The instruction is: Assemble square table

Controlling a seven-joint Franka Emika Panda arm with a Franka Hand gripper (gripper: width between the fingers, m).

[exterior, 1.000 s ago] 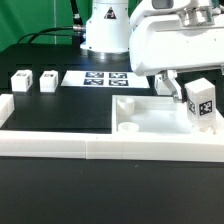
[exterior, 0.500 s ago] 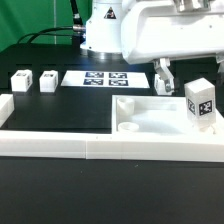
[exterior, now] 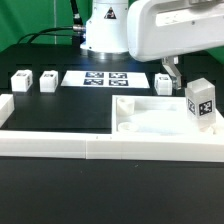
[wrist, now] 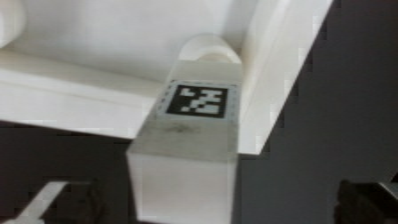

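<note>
The white square slab (exterior: 150,117) lies at the exterior view's right, recessed side up. One white tagged leg block (exterior: 201,103) stands upright on its right corner. My gripper (exterior: 171,72) hangs open and empty above and behind the slab, apart from that leg. In the wrist view the same leg (wrist: 185,160) with its tag runs up between my two dark fingertips (wrist: 50,205), and the gripper (wrist: 214,208) does not touch it. Two more leg blocks (exterior: 20,82) (exterior: 47,80) sit at the left, and another (exterior: 163,84) sits behind the slab.
The long low white border wall (exterior: 60,146) runs along the front and holds the slab's near edge. The marker board (exterior: 100,77) lies flat at the back centre. The robot base (exterior: 105,30) stands behind it.
My gripper has risen and drawn back from the upright leg on the slab. The leg stays standing where it was. Nothing else has moved.
</note>
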